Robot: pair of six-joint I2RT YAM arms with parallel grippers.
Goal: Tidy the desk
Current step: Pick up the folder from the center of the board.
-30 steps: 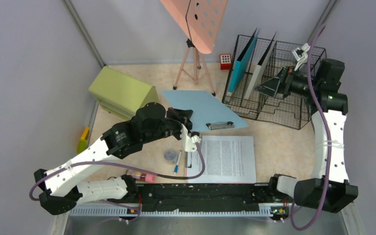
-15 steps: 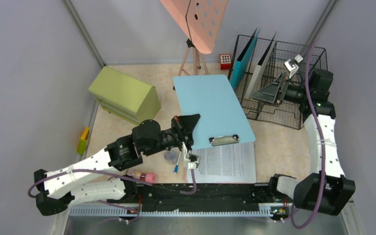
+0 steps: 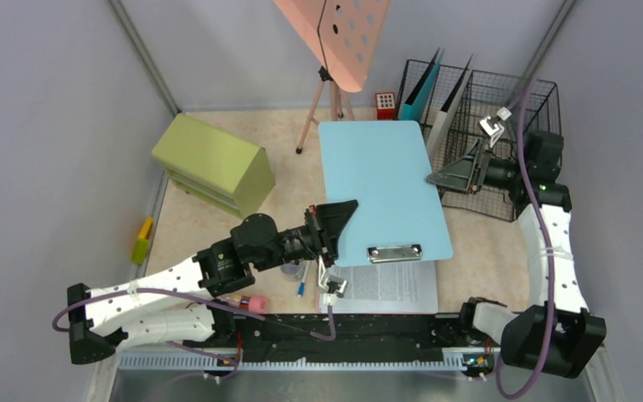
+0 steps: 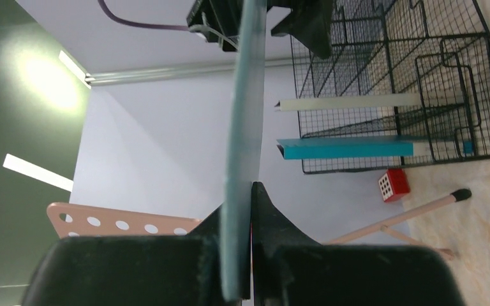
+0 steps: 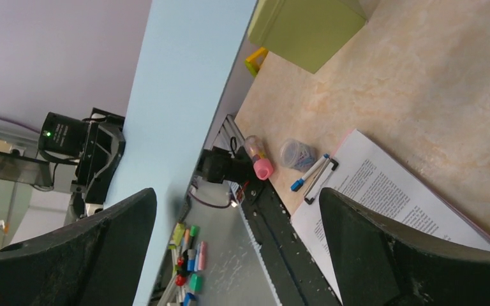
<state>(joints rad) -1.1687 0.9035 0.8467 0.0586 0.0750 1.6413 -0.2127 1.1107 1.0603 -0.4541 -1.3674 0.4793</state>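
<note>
I count two arms and one light blue clipboard (image 3: 385, 188), held up off the surface. My left gripper (image 3: 339, 218) is pinching the clipboard's left edge near its metal clip end, with a finger pressed on each face in the left wrist view. My right gripper (image 3: 445, 174) is spread wide at the board's right edge. In the right wrist view the board runs in just beside one finger, and I cannot tell whether they touch.

There is also:
- one green drawer cabinet (image 3: 213, 163)
- one pink stand (image 3: 335, 33) on a tripod
- one black wire rack (image 3: 502, 126) holding two upright folders, a teal folder (image 3: 417, 90) and a pale grey folder (image 3: 448, 113)
- one red cube (image 3: 385, 102)
- one printed sheet (image 5: 383, 197)
- one blue-capped pen (image 5: 311, 172)
- one small clear pot (image 5: 296, 153)

The desk (image 3: 486, 243) lies under all of it, flat and pale beige-peach with marbled veining. It has grey walls around it and a black-and-silver rail (image 3: 343, 328) along the near edge
</note>
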